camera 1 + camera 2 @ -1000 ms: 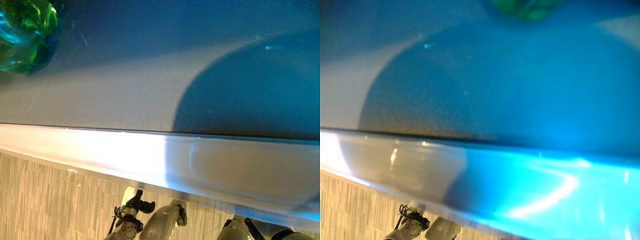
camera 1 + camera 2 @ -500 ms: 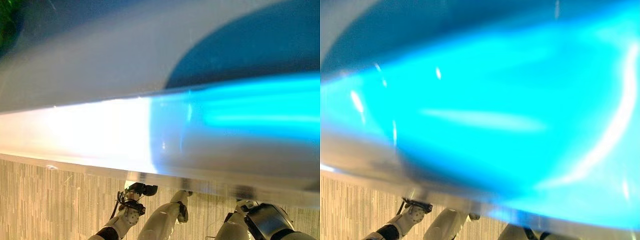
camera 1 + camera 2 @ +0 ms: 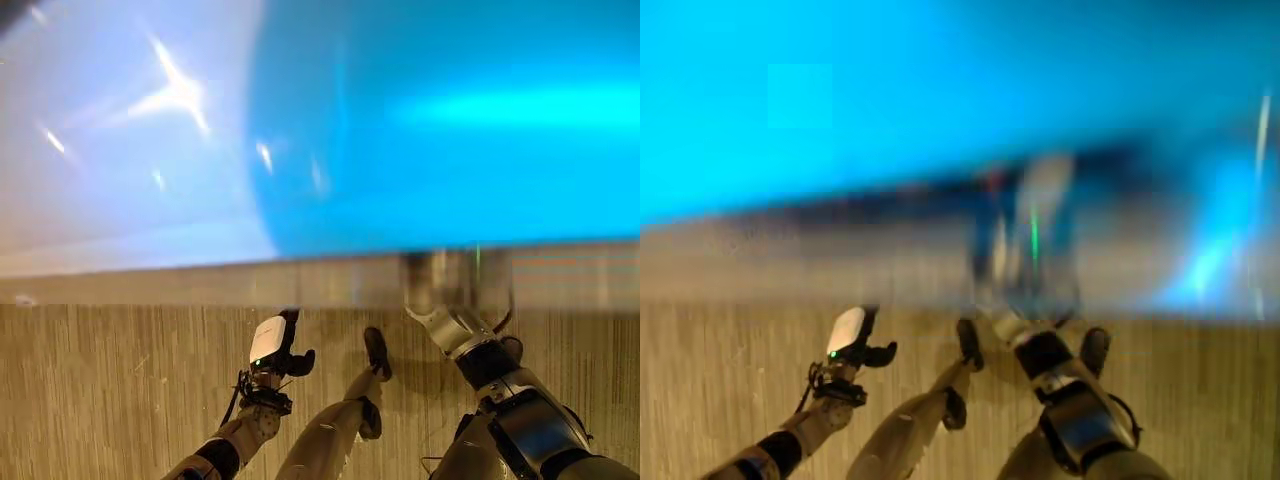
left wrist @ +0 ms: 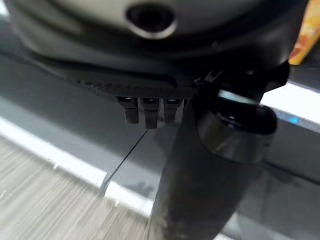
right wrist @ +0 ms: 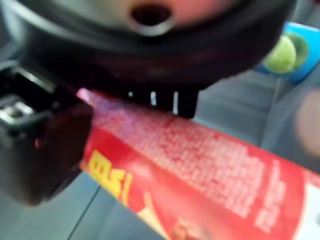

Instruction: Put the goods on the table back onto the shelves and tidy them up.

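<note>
Risk: the red can (image 5: 200, 170) lies slantwise across the right robot hand (image 5: 45, 145), so it looks liable to swing or slide out when lifted toward a shelf. The head views are smeared by a bright blue surface, so there is little to aim by just now.

Right robot hand: clasped round the red can, thumb on one side, fingers (image 5: 165, 102) curled over the other. The can is a long red tube with yellow print; it sits off the grey worktop (image 5: 235, 107), carried rather than resting.

Left robot hand: (image 4: 150, 107) hangs low beside the worktop's front edge, holding nothing. Its short fingers point down in a relaxed row; I'd call it released. It also shows by the floor (image 3: 100, 400) in the left eye view.

Other goods: a blue packet with a green lime printed on it sits further back on the worktop, well apart from the can. An orange packet (image 4: 311, 35) shows at the edge of the left wrist view.

Shelves: cannot tell where they stand.
</note>
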### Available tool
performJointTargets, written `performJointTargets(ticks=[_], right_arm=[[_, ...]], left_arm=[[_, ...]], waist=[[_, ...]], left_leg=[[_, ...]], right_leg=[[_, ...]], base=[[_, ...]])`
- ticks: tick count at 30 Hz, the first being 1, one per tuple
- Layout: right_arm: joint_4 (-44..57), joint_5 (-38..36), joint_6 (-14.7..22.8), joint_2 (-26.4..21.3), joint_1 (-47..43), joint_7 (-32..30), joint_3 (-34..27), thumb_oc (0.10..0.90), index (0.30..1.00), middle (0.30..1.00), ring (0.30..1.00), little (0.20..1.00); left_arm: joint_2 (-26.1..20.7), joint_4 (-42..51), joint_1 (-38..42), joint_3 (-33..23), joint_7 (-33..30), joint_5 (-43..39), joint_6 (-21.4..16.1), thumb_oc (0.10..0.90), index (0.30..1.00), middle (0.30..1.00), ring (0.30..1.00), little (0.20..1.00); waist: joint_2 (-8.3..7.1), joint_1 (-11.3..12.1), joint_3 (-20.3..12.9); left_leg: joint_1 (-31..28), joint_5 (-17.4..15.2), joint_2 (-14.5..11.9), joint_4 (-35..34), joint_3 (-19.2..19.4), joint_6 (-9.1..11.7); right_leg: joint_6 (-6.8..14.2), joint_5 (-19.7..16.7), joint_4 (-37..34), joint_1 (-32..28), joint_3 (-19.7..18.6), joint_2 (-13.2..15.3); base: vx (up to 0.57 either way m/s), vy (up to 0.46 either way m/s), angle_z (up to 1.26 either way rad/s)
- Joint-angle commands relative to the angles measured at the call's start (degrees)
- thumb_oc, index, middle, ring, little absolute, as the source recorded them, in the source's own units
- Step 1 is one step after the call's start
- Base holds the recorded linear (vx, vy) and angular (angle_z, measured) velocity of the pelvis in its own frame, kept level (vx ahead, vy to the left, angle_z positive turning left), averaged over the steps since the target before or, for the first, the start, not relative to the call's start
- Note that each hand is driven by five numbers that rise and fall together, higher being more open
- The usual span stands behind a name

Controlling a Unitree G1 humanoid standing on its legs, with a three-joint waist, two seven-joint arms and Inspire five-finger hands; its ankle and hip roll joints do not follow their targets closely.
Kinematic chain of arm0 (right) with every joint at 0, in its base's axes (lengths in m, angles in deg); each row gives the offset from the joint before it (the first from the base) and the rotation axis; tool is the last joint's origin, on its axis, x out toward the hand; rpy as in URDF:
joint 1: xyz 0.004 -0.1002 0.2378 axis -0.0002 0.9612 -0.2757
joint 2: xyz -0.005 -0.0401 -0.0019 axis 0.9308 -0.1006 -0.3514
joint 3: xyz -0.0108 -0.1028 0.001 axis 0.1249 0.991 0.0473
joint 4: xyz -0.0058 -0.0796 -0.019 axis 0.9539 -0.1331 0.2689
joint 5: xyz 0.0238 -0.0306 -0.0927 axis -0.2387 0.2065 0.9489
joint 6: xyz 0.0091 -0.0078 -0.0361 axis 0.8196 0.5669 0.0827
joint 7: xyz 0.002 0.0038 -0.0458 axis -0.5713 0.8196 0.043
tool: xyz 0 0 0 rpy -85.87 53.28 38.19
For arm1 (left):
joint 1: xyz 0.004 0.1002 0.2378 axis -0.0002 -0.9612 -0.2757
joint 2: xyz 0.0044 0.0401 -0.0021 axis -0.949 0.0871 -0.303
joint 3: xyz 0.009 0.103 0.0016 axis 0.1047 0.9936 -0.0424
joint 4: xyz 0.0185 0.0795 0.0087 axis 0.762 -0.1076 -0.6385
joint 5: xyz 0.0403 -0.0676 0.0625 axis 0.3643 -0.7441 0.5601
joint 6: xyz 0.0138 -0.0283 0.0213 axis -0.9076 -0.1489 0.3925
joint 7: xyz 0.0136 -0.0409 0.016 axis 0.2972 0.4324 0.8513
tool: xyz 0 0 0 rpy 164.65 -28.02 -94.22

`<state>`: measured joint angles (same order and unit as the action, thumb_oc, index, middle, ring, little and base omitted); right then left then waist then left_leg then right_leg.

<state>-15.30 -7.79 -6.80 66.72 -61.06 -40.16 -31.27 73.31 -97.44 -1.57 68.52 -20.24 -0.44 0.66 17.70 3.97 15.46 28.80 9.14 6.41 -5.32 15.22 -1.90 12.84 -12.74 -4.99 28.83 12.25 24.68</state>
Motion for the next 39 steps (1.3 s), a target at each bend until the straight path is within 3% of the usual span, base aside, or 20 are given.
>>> performJointTargets(ticks=[1, 8, 11, 17, 18, 20, 21, 25, 31, 38, 39], right_arm=[[0.8, -0.3, 0.8, 0.8, -1.5, -1.9, -0.4, 0.800, 0.900, 0.900, 0.900, 0.900], [3.0, -0.8, 2.9, 1.3, 0.6, 0.0, 0.1, 0.800, 0.900, 0.900, 0.900, 0.900], [5.5, -0.2, 3.5, 1.0, 0.8, 0.8, 0.1, 0.800, 0.900, 0.900, 0.900, 0.900], [11.1, 1.4, 4.2, 1.1, 0.8, 2.5, 0.2, 0.800, 0.900, 0.900, 0.900, 0.900], [11.9, 1.6, 4.2, 1.2, 0.8, 2.6, 0.1, 0.800, 0.900, 0.900, 0.900, 0.900], [12.7, 1.9, 4.1, 1.1, 0.7, 2.7, 0.1, 0.800, 0.900, 0.900, 0.900, 0.900], [15.4, 2.3, 4.2, 1.2, 0.9, 3.0, -0.7, 0.800, 0.900, 0.900, 0.900, 0.900], [19.4, 2.9, 4.7, 1.7, 0.8, 3.8, -0.4, 0.800, 0.900, 0.900, 0.900, 0.900], [21.7, 2.2, 5.4, 2.7, 1.3, 5.0, 1.0, 0.800, 0.900, 0.900, 0.900, 0.900], [26.9, 1.5, 5.8, 2.1, 6.6, 7.3, 0.7, 0.800, 0.900, 0.900, 0.900, 0.900], [28.6, 1.2, 5.9, 1.7, 9.6, 7.7, 0.3, 0.800, 0.900, 0.900, 0.900, 0.900]], left_arm=[[-4.1, 0.1, 1.6, -1.4, -6.6, 2.8, 0.5, 0.800, 0.900, 0.900, 0.900, 0.900], [-6.6, 2.7, 2.6, -1.6, -8.4, 5.9, 1.5, 0.800, 0.900, 0.900, 0.900, 0.900], [-7.9, 4.1, 2.7, -1.9, -9.3, 6.8, 1.9, 0.800, 0.900, 0.900, 0.900, 0.900], [-10.2, 6.4, 2.7, -3.0, -9.9, 8.0, 2.1, 0.800, 0.900, 0.900, 0.900, 0.900], [-10.5, 6.6, 2.5, -3.2, -10.1, 8.0, 2.2, 0.800, 0.900, 0.900, 0.900, 0.900], [-10.6, 6.8, 2.3, -3.4, -10.0, 8.0, 2.2, 0.800, 0.900, 0.900, 0.900, 0.900], [-11.1, 7.5, 1.6, -3.9, -9.9, 8.1, 2.2, 0.800, 0.900, 0.900, 0.900, 0.900], [-11.5, 7.8, 1.3, -3.8, -9.3, 7.9, 1.7, 0.800, 0.900, 0.900, 0.900, 0.900], [-11.8, 8.2, 0.9, -3.6, -8.7, 7.7, 1.5, 0.800, 0.900, 0.900, 0.900, 0.900], [-12.3, 8.3, -3.2, -5.9, -6.6, 7.0, 1.5, 0.800, 0.900, 0.900, 0.900, 0.900], [-12.0, 8.4, -4.4, -6.4, -5.5, 6.7, 1.5, 0.800, 0.900, 0.900, 0.900, 0.900]], waist=[[-0.47, 1.2, -2.1], [-1.90, 0.8, -4.0], [-2.15, 0.5, -3.9], [-3.27, 0.7, -4.4], [-3.37, 0.5, -4.1], [-3.61, 0.7, -4.5], [-4.25, 0.6, -4.4], [-5.48, 0.7, -4.8], [-6.31, 0.8, -5.1], [-9.90, 0.6, -7.1], [-11.07, 0.2, -7.8]], left_leg=[[0.4, -4.3, -2.2, 0.3, 0.5, 6.8], [-0.3, -6.0, -2.4, 0.3, 0.1, 7.0], [0.1, -4.9, -2.5, 0.3, 0.7, 6.6], [-0.6, -6.2, -2.8, 0.3, 0.3, 7.0], [-0.2, -5.0, -3.0, 0.3, 0.9, 6.6], [-0.8, -6.2, -3.1, 0.3, 0.3, 7.0], [-0.6, -5.0, -3.5, 0.3, 0.7, 6.7], [-1.7, -5.1, -3.9, 0.3, 0.3, 6.9], [-2.8, -5.1, -4.1, 0.3, 0.0, 7.0], [-7.5, -5.9, -5.4, 0.3, -0.8, 7.0], [-9.4, -6.4, -5.8, 0.3, -0.7, 6.8]], right_leg=[[2.2, -6.6, 0.6, 4.5, -1.5, 5.3], [2.2, -5.3, 0.4, 4.0, -1.9, 5.4], [2.2, -6.6, 0.5, 4.6, -1.5, 5.4], [2.2, -5.2, 0.4, 3.8, -1.7, 4.8], [2.2, -6.5, 0.4, 4.2, -1.2, 4.9], [2.2, -5.2, 0.4, 3.7, -1.6, 4.7], [2.2, -6.4, 0.4, 3.7, -0.9, 4.5], [2.2, -6.2, 0.4, 2.1, -0.2, 4.2], [2.2, -6.1, 0.3, 0.6, 0.5, 4.0], [2.2, -5.7, 0.3, -5.2, 2.9, 3.9], [2.2, -5.4, 0.3, -7.1, 3.4, 3.8]], base=[[0.03, 0.000, -0.05], [0.05, -0.004, 0.00], [-0.05, 0.000, -0.01], [0.01, -0.021, -0.03], [-0.08, -0.024, -0.03], [-0.01, -0.023, -0.03], [-0.02, -0.047, -0.03], [-0.03, -0.020, -0.01], [-0.02, 0.001, 0.03], [0.01, -0.006, 0.04], [0.07, -0.013, 0.12]])
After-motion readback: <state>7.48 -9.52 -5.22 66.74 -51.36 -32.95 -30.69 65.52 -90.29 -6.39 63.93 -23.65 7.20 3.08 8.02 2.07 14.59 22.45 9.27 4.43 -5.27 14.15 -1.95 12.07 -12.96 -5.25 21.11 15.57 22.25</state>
